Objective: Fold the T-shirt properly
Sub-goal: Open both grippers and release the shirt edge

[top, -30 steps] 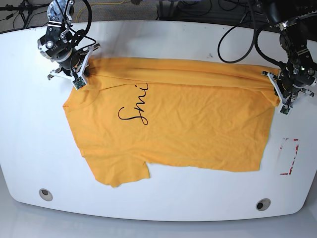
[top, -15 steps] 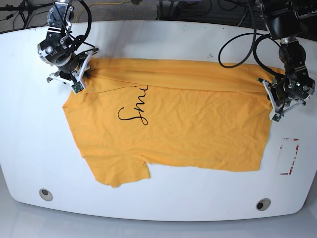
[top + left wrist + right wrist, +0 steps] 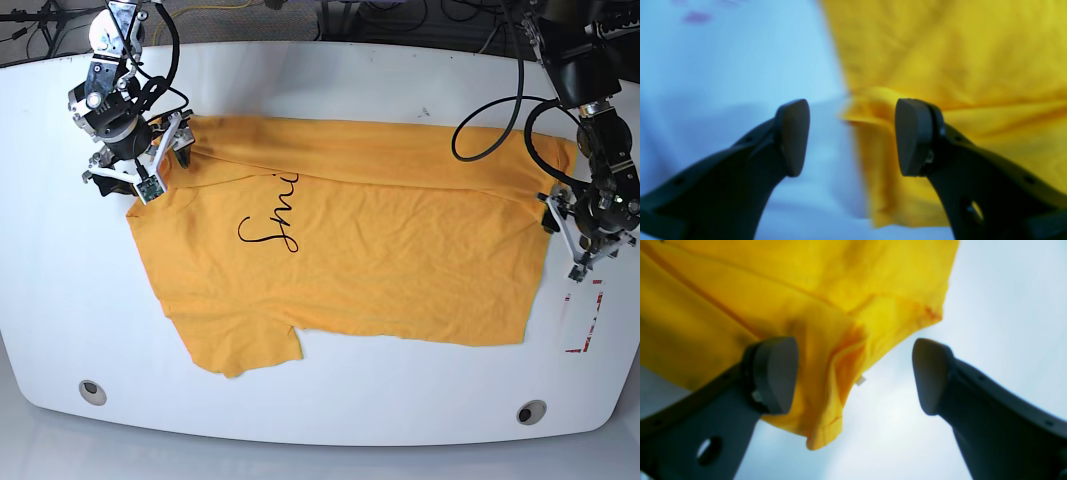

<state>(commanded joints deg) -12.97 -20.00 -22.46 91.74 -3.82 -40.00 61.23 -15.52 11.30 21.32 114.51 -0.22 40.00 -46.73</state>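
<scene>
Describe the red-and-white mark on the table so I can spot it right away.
Start at the white table and find the T-shirt spread across it. Beyond the shirt's edge on the base view's right, just below the left gripper, lies a small marker. It is the only red-and-white thing on the bare tabletop.
</scene>
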